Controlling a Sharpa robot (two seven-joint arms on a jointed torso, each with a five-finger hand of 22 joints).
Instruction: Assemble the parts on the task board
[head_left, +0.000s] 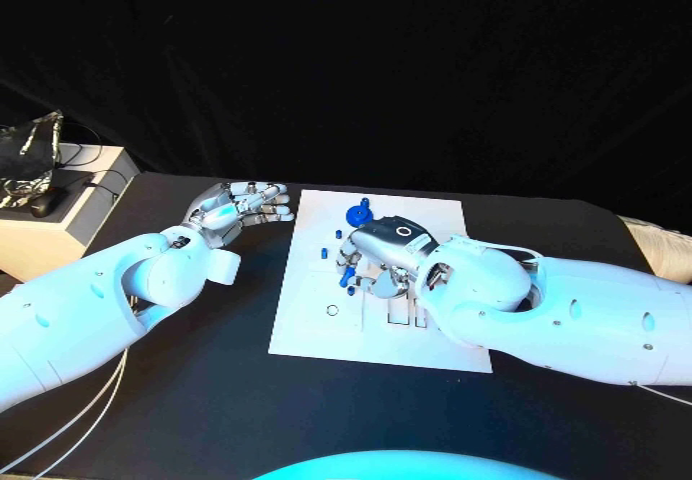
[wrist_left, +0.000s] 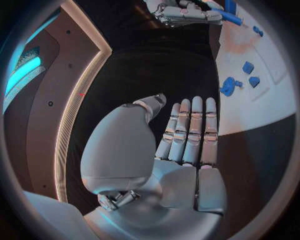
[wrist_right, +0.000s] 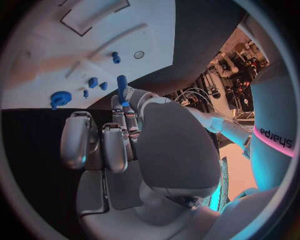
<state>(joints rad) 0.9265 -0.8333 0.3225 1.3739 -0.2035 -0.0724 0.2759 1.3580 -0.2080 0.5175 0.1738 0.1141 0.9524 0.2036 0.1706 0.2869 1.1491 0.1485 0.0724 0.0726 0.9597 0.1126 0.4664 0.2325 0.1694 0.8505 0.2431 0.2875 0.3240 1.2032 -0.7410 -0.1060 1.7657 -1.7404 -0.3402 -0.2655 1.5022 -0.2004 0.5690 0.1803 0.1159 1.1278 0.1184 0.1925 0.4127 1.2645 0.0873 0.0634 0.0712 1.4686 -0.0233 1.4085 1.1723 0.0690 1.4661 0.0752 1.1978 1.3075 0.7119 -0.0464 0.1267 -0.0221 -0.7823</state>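
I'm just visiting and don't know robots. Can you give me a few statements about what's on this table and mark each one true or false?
1. The right hand holds a blue peg. True.
2. The left hand grips a blue part. False: it holds nothing, fingers straight, over the black table beside the board.
3. Loose blue parts lie on the white board. True.
4. The board is black. False: it is white; the table is black.

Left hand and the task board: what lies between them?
Nothing lies there. In the head view the left hand hovers just beside the task board, fingers spread, over bare black table. The left wrist view shows the same.
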